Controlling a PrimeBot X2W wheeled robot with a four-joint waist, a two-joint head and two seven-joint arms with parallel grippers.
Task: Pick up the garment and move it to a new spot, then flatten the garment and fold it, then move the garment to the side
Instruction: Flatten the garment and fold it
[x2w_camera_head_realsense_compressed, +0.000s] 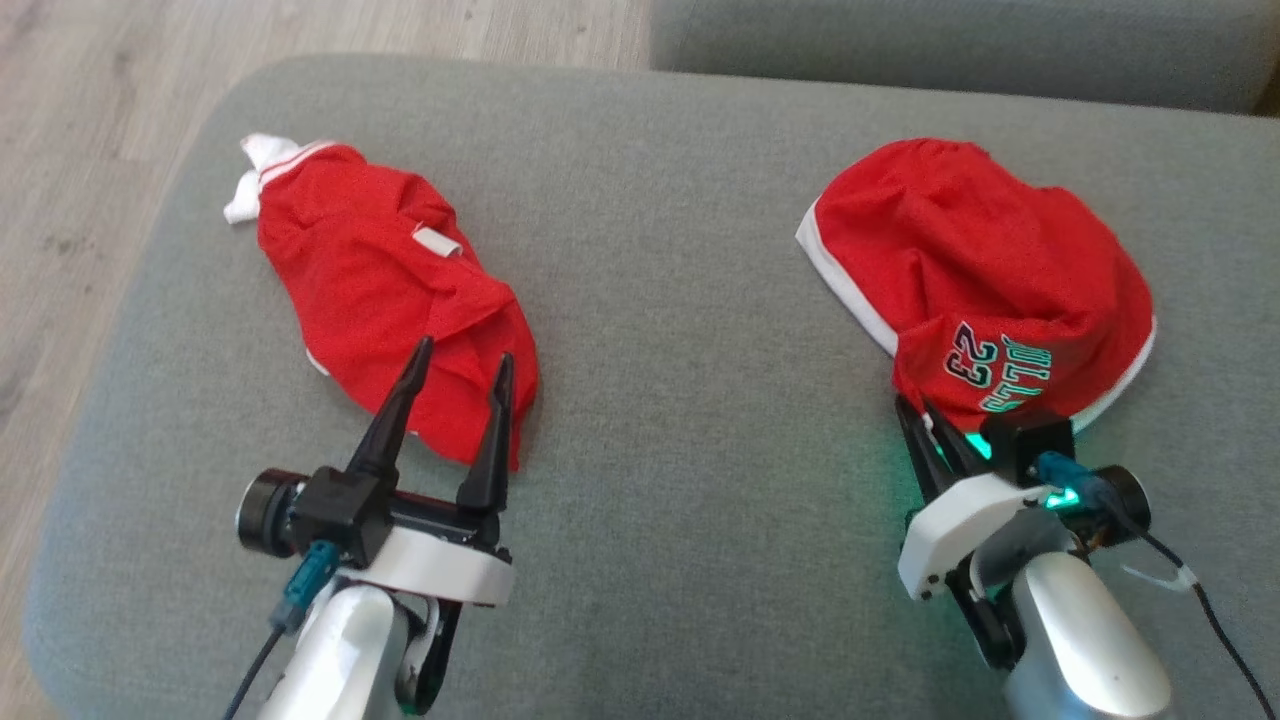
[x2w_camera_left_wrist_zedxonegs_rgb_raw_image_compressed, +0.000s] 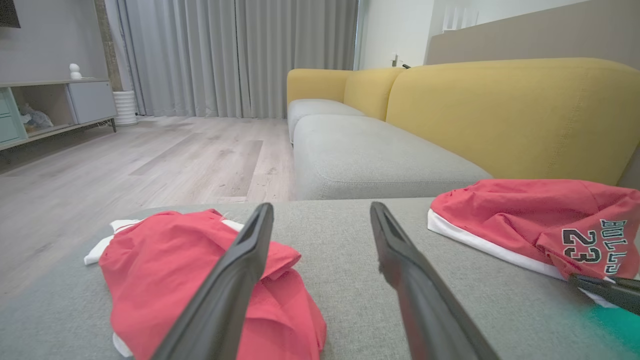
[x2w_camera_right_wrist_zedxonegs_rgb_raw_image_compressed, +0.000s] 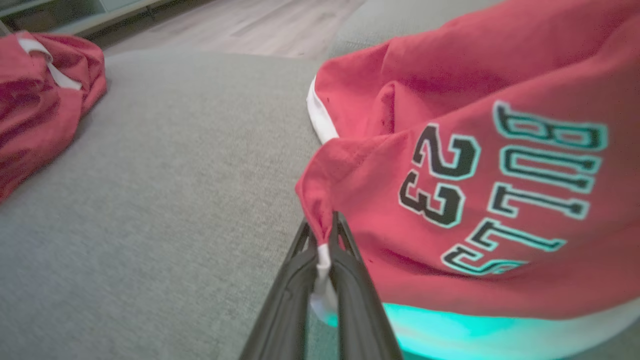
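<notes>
Early stage. Right gripper (x2w_camera_right_wrist_zedxonegs_rgb_raw_image_compressed: 322, 225) is pinched onto a white-trimmed corner of the jersey (x2w_camera_head_realsense_compressed: 960, 250), which lies crumpled at the right of the cushion (x2w_camera_head_realsense_compressed: 680, 300). Left gripper (x2w_camera_head_realsense_compressed: 465, 360) is spread wide over a second red garment (x2w_camera_head_realsense_compressed: 370, 270). The jersey seems not yet lifted. Moving, flattening and folding remain.

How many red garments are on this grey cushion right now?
2. One crumpled red garment lies on the robot's left, by the open left pincer; the other garment, printed 23, lies on the right, its edge pinched in the right pincer.
</notes>
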